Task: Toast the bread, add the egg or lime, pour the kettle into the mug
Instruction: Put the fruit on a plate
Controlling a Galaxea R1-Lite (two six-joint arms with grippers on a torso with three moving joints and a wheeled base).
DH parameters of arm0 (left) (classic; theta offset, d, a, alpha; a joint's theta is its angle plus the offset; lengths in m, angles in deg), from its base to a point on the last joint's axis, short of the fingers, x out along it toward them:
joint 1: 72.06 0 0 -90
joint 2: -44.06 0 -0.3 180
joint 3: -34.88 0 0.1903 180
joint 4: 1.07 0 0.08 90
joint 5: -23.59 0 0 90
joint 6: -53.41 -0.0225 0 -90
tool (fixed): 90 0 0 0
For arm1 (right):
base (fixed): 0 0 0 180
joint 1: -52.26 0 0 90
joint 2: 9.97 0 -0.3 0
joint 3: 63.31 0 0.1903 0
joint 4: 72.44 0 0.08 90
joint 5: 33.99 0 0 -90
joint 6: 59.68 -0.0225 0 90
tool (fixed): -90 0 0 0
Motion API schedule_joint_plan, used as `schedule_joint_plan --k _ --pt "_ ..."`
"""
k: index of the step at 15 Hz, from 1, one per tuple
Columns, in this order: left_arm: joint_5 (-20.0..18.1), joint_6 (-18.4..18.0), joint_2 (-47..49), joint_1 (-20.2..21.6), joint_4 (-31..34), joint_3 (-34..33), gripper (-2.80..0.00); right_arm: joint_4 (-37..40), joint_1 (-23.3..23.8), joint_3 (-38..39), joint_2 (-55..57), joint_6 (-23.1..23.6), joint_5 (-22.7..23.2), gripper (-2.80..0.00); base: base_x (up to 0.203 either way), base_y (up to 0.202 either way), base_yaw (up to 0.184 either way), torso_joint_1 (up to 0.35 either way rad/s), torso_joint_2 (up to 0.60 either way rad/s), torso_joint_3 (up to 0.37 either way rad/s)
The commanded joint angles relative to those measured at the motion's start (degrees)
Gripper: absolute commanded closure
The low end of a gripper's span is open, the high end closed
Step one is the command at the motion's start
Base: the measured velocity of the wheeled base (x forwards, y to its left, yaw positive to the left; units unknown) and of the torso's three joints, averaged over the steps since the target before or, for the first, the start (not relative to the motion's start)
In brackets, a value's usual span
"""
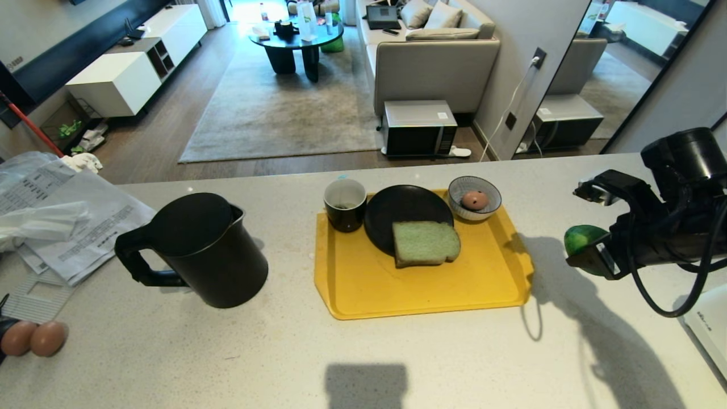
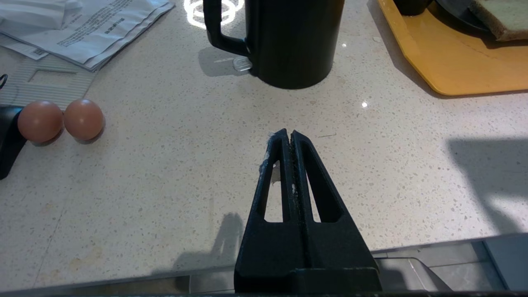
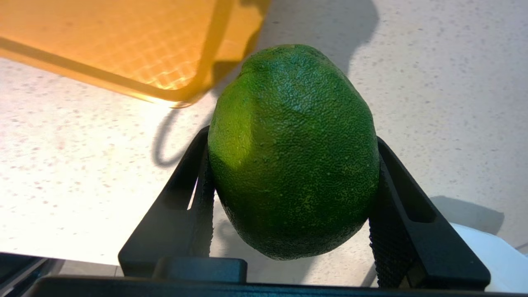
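**Above the bench's right side: lime held in the right tool**

Between the right tool's (image 3: 291, 181) two black fingers (image 3: 198, 185) sits the lime (image 3: 293, 152), clamped across its middle and lifted off the bench (image 1: 170, 352). Its long axis runs along the fingers, one end pointing out past their tips toward the yellow tray (image 1: 426, 284). In the head view the fruit shows just right of the tray's right edge, apart from it, with the arm's shadow falling on the bench between them.

On the tray, a black plate (image 1: 397, 213) carries the bread (image 1: 426, 243), which lies flat, overhanging the plate's near rim. The mug (image 1: 345, 204) stands upright beside the plate on its left. A small blue-striped bowl (image 1: 475, 197) with a pinkish egg inside stands at the tray's far right corner.

Well left of the tray stands the kettle (image 1: 199, 250), upright, lid on, handle pointing left. Papers (image 1: 62, 221) lie further left, and two brown eggs (image 1: 34, 338) touch each other near the bench's left edge.

The left tool (image 2: 287, 138) is pressed fully together, holding nothing, well above bare bench near the front edge, pointing toward the kettle.
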Motion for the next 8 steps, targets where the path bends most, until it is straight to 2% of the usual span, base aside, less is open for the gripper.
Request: schedule_joint_plan --k 1,4,8 --pt "0.01 -0.01 0.05 0.02 0.00 -0.05 0.00 0.12 -3.91 0.64 -0.12 -0.89 -1.27 0.00 0.000 0.000 0.000 0.000 0.00 0.000" --pt "0.01 -0.01 0.05 0.02 0.00 -0.05 0.00 -0.29 -9.49 0.42 4.92 -2.13 -4.12 0.00 0.000 0.000 0.000 0.000 0.00 0.000" --pt "0.01 -0.01 0.05 0.02 0.00 0.01 0.00 -5.65 -11.55 -0.68 12.12 -2.00 -6.21 0.00 0.000 0.000 0.000 0.000 0.00 0.000"
